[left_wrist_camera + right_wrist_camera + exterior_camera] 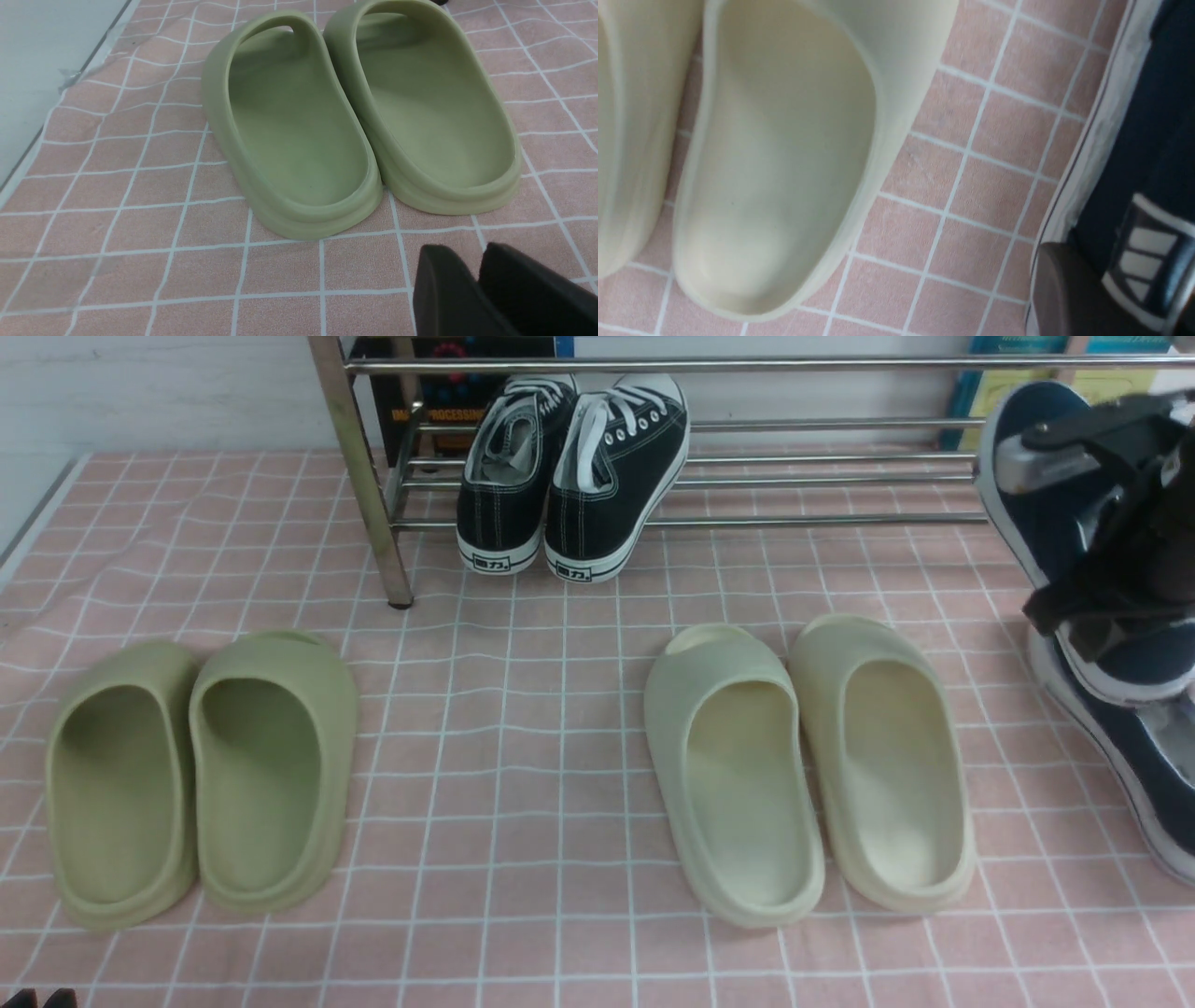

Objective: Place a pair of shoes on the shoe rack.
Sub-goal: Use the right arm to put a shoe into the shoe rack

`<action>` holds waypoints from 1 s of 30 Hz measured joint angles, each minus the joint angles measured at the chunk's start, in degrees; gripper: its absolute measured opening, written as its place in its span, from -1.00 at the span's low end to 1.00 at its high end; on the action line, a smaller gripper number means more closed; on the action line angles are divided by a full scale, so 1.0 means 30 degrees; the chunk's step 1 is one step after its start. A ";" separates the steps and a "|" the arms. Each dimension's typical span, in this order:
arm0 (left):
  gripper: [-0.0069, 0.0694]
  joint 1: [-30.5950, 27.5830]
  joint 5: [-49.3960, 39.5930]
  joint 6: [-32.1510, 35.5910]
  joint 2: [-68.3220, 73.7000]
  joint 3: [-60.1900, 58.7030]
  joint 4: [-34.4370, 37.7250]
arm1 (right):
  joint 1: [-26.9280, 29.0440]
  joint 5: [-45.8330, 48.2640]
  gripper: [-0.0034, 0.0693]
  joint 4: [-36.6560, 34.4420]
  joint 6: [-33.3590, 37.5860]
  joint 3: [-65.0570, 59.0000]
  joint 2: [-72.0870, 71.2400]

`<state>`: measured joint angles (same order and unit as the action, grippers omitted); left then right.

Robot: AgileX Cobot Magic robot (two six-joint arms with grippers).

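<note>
One navy slip-on shoe (1032, 495) with a white sole hangs tilted, toe up, at the far right in front of the steel shoe rack (822, 481). My right gripper (1092, 625) is shut on its side wall. In the right wrist view the shoe (1153, 121) sits between the fingers, with one finger (1064, 289) outside the sole. The second navy shoe (1153, 775) lies on the cloth beneath it, partly cut off by the frame edge. My left gripper (37, 999) is shut and empty at the front left, just in front of the olive slides (364, 121).
Black lace-up sneakers (574, 476) lean on the rack's left part, beside its leg (359, 476). Olive-green slides (201, 775) lie front left. Cream slides (812, 765) lie front centre-right, and also show in the right wrist view (784, 154). A pink checked cloth (523, 709) covers the table.
</note>
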<state>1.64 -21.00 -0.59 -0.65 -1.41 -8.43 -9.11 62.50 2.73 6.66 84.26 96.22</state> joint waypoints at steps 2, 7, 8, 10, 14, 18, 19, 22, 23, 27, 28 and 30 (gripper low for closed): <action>-0.43 0.0000 0.0000 0.0000 0.0000 0.0000 0.0000 | -0.0014 0.1358 -0.84 -0.0187 0.0354 0.1708 0.1102; -0.42 0.0000 0.0000 0.0000 0.0000 0.0000 -0.0025 | -0.0014 0.1812 -0.84 -0.0100 0.0827 0.5517 0.4016; -0.42 0.0000 0.0000 0.0000 0.0000 0.0000 -0.0025 | -0.0014 0.1834 -0.84 -0.0100 0.0829 0.5678 0.4142; -0.41 0.0000 0.0000 0.0000 0.0000 0.0000 -0.0025 | -0.0014 0.2174 -0.84 -0.0175 0.1096 0.7448 0.5530; -0.40 0.0000 0.0000 0.0000 0.0000 0.0000 -0.0025 | -0.0014 0.2892 -0.84 -0.0703 0.1401 1.0488 0.7975; -0.39 0.0000 0.0000 0.0000 0.0000 0.0000 -0.0025 | -0.0014 0.3014 -0.84 -0.1545 0.1421 1.2902 0.9940; -0.39 0.0000 0.0000 0.0000 0.0000 0.0000 -0.0025 | -0.0023 0.2994 -0.84 -0.1696 0.1467 1.3426 1.0307; -0.38 0.0000 0.0000 0.0000 0.0000 0.0000 -0.0025 | -0.0023 0.2874 -0.84 -0.1921 0.1470 1.4522 1.1016; -0.38 0.0000 0.0000 0.0000 0.0000 0.0000 -0.0025 | -0.0023 0.2824 -0.84 -0.1941 0.1470 1.4670 1.1182; -0.38 0.0000 0.0000 0.0000 0.0000 0.0000 -0.0025 | -0.0023 0.2288 -0.84 -0.2189 0.1470 1.5561 1.1996; -0.38 0.0000 0.0000 0.0000 0.0000 0.0000 -0.0025 | -0.0023 0.2066 -0.84 -0.2231 0.1470 1.5701 1.2193; -0.38 0.0000 0.0000 0.0000 0.0000 0.0000 -0.0025 | -0.0023 0.1894 -0.84 -0.2251 0.1470 1.5723 1.2339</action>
<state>1.64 -21.00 -0.59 -0.65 -1.41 -8.50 -9.17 68.18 -4.03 11.07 131.43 133.23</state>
